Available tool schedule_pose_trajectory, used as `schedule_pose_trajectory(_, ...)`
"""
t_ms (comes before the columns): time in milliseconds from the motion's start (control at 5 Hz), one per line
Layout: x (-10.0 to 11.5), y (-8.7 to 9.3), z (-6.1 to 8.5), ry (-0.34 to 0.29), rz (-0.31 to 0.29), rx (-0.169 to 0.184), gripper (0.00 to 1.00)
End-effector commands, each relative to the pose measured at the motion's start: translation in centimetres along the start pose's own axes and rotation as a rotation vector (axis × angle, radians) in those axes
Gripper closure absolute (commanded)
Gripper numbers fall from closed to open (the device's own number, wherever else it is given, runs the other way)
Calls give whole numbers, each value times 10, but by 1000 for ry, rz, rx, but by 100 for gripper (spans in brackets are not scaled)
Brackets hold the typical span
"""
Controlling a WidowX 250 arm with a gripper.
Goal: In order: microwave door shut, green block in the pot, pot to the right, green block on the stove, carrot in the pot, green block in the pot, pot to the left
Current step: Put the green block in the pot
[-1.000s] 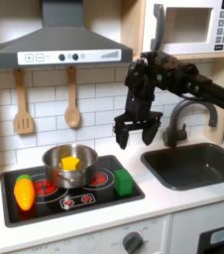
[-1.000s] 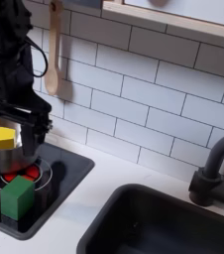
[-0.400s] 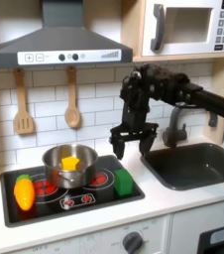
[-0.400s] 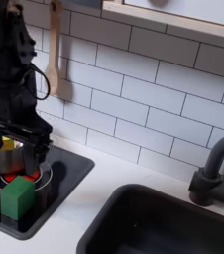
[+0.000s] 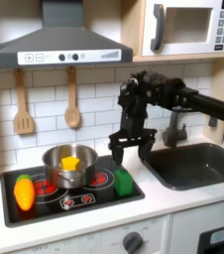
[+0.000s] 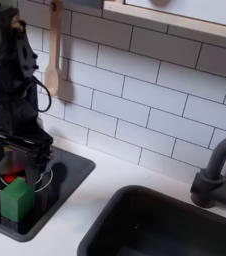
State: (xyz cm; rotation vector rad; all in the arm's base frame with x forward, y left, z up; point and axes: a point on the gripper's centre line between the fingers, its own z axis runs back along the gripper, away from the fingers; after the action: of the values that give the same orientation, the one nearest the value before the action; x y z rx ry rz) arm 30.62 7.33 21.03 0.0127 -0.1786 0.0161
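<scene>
Microwave door [image 5: 180, 28]: appears closed flush in the first exterior view, so I judge step one done.

My gripper [image 5: 127, 152] hangs over the stove [image 5: 45, 201] with jaws spread and nothing held, just above the green block [image 5: 123, 182]. In the second exterior view the gripper [image 6: 13, 159] straddles the air over the block [image 6: 18, 199].

The block sits to the right of the stove's right burner in the first exterior view, just beside the pot [image 5: 69, 166]. I judge it light, rigid and smooth plastic (likely slippery), best pinched across two opposite flat sides, low on the body.

The pot holds a yellow piece [image 5: 71, 162]; its steel wall should slide readily. The carrot [image 5: 24, 190] lies near the stove's left edge in the first exterior view.

Clearance: the counter is open between stove and sink [image 5: 197, 165]. The faucet [image 5: 181, 117] stands near my arm, and the block is near the stove's right edge.
</scene>
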Motion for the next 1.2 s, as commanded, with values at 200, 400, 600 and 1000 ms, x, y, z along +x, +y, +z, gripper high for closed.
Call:
schedule_pose_trajectory(200, 3, 2, -18, 40, -3, -7, 0)
schedule_pose_trajectory(400, 0, 2, -23, 56, -8, -9, 0)
schedule_pose_trajectory(600, 2, 1, -28, 60, -15, -11, 0)
schedule_pose_trajectory(1000, 2, 2, -38, 73, -5, -10, 0)
